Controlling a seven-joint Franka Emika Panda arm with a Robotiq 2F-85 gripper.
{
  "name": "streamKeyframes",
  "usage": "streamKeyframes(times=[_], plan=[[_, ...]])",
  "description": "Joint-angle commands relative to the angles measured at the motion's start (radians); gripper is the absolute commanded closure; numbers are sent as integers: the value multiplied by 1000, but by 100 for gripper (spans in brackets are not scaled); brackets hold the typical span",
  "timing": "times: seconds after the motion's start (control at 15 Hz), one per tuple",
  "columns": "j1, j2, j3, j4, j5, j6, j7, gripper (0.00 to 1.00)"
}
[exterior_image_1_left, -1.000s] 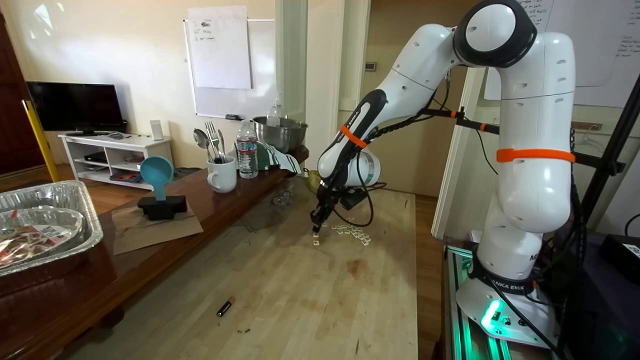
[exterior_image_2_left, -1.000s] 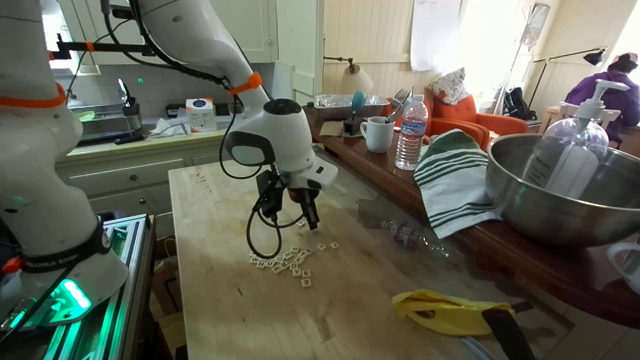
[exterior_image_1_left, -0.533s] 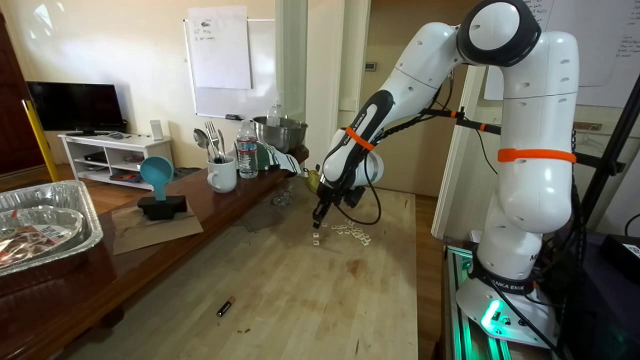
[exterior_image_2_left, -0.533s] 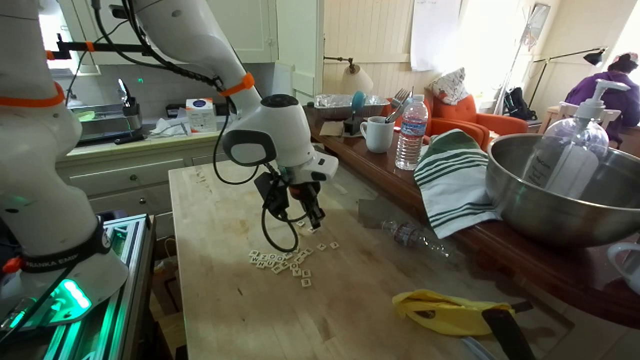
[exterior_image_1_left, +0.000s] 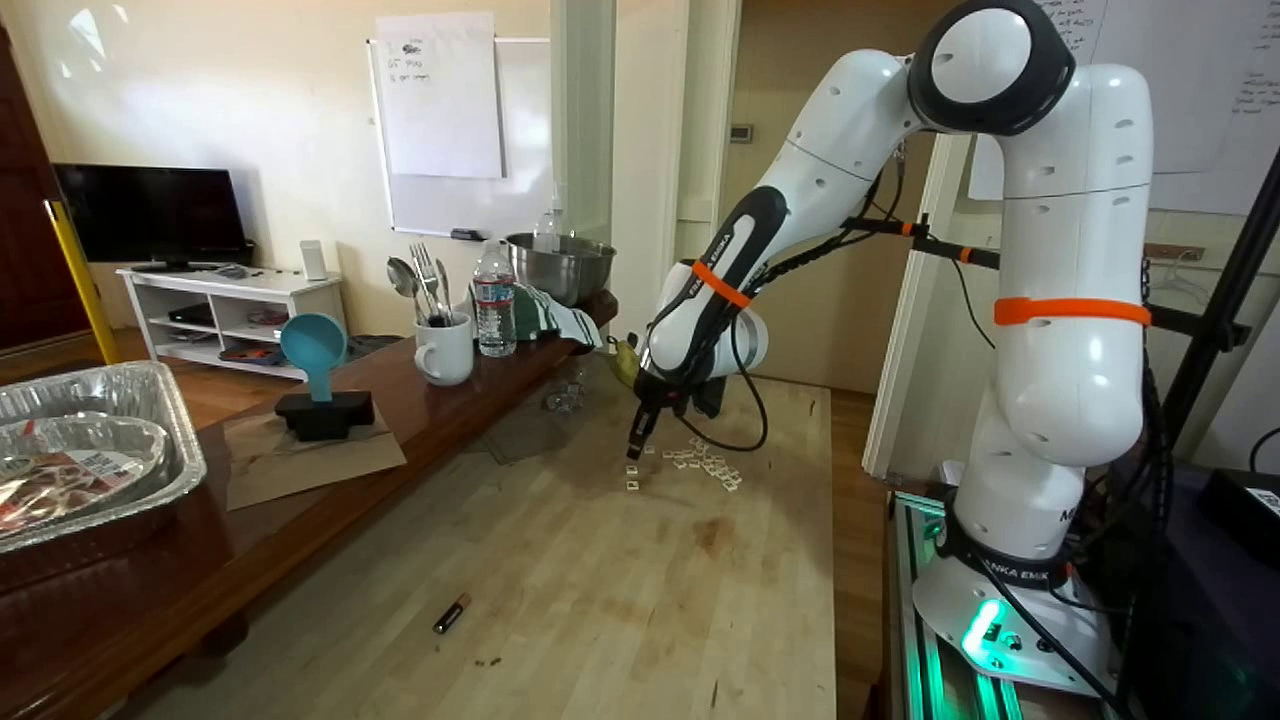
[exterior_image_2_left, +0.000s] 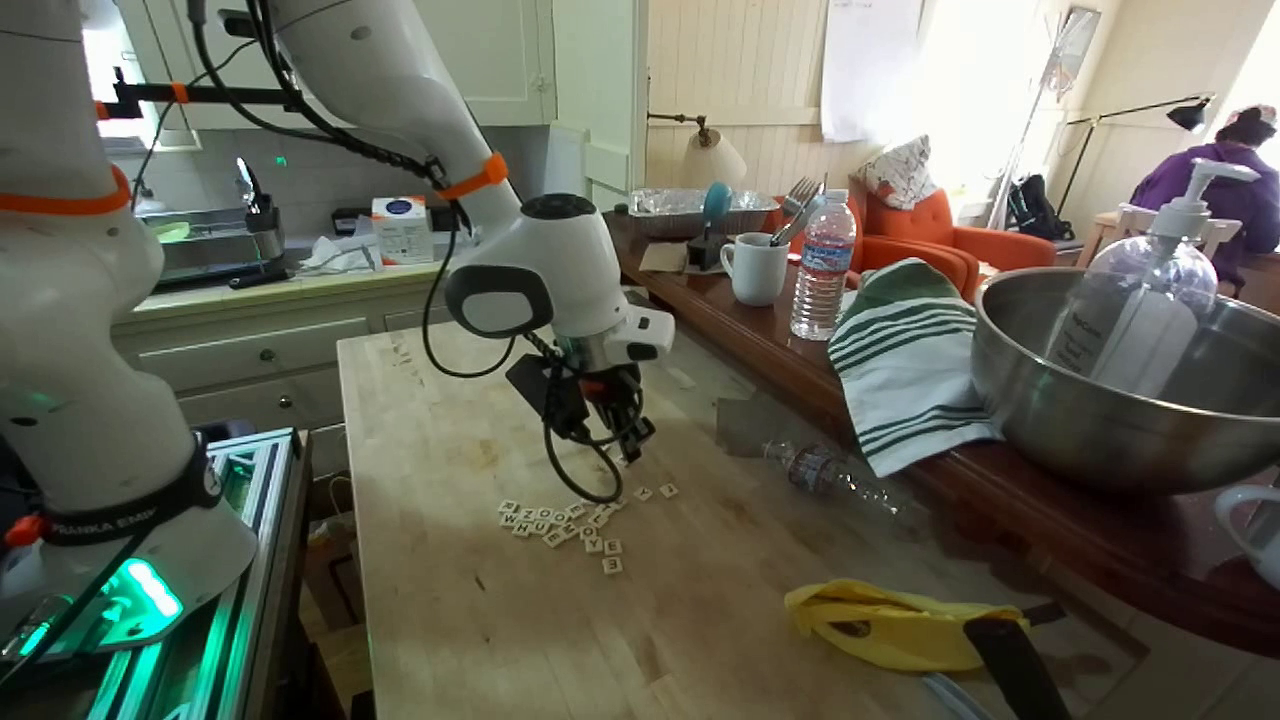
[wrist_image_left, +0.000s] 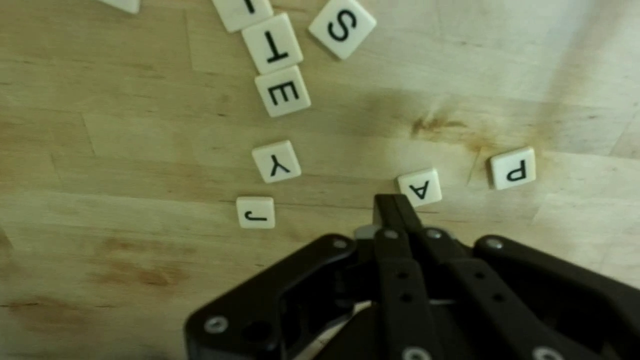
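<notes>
My gripper (wrist_image_left: 391, 197) is shut with nothing between its fingertips. In the wrist view its tips overlap the lower left corner of the white letter tile A (wrist_image_left: 424, 188); whether they touch it I cannot tell. Tile P (wrist_image_left: 514, 169) lies to the right of it. To the left are tile Y (wrist_image_left: 276, 161) and tile J (wrist_image_left: 255, 212). Tile E (wrist_image_left: 283, 91), tile T (wrist_image_left: 272, 44) and tile S (wrist_image_left: 342, 27) are higher up. In both exterior views the gripper (exterior_image_1_left: 634, 456) points down, low over the wooden table (exterior_image_2_left: 480, 640), beside scattered tiles (exterior_image_2_left: 613, 547).
A battery (exterior_image_1_left: 452, 613) lies on the table. An empty clear bottle (exterior_image_2_left: 815, 468) and a yellow bag (exterior_image_2_left: 890, 625) lie near the raised brown counter (exterior_image_1_left: 380, 400). That counter bears a mug (exterior_image_2_left: 757, 270), a water bottle (exterior_image_2_left: 824, 265) and a steel bowl (exterior_image_2_left: 1100, 440). A cable loops below my wrist.
The gripper has risen slightly and then dipped a little, and the wrist has turned, swinging the wrist camera and cable loop round. The tiles appear unmoved.
</notes>
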Motion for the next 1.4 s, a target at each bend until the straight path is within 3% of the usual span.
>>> streamKeyframes(times=[0.0,0.47,0.73,0.93,1.33], plan=[[3,-35,-6,-49,-35,-2,-40,100],[31,-119,-47,-158,-110,16,-5,100],[45,-147,-134,-201,-277,33,114,100],[15,-142,-151,-200,-405,47,224,100],[24,-119,-163,-197,-407,115,266,100]])
